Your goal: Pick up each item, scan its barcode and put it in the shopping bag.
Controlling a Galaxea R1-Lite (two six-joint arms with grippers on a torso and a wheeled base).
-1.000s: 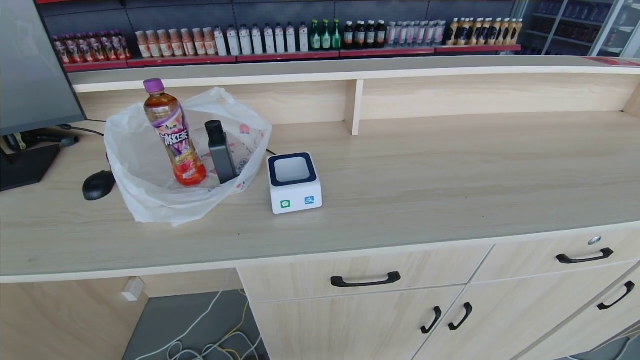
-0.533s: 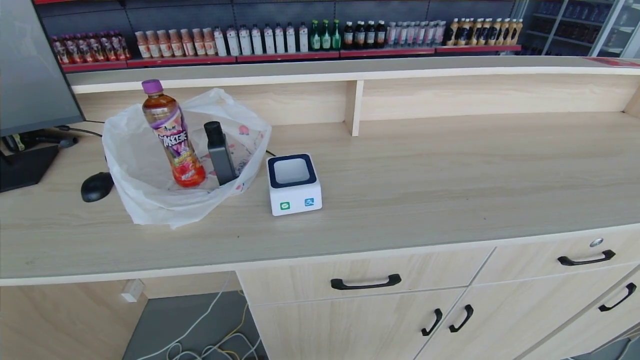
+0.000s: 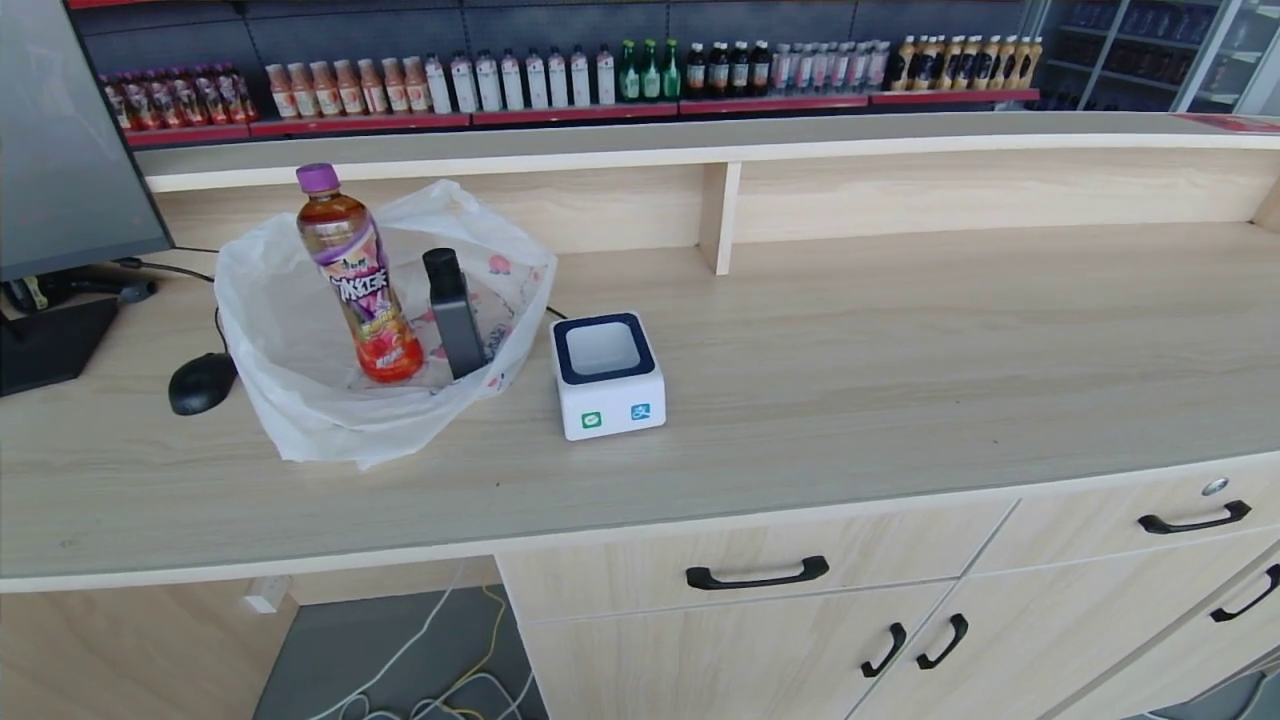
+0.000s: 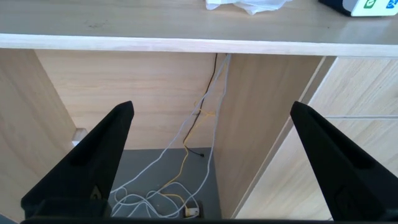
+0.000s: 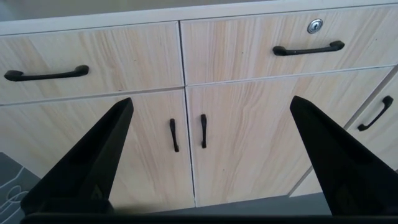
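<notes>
A white plastic shopping bag (image 3: 300,400) sits open on the wooden counter (image 3: 850,350). Inside it stand a tea bottle (image 3: 360,280) with a purple cap and a dark flat bottle (image 3: 455,315). Just to the bag's right is the white barcode scanner box (image 3: 607,375) with a dark-rimmed window on top. My left gripper (image 4: 211,155) hangs open below the counter edge, facing the gap under the counter with cables (image 4: 180,186); a corner of the bag (image 4: 249,5) and the scanner (image 4: 364,6) show above. My right gripper (image 5: 205,155) is open too, low in front of the cabinet doors (image 5: 249,137).
A black mouse (image 3: 200,383) lies left of the bag, beside a monitor (image 3: 70,130) and its stand. A raised ledge with an upright divider (image 3: 720,215) runs along the counter's back. Drawers with black handles (image 3: 757,577) sit below. Shelves of bottles (image 3: 600,75) line the far wall.
The whole head view has shifted slightly, so the camera moved. The bag, both bottles and the scanner keep their places relative to each other.
</notes>
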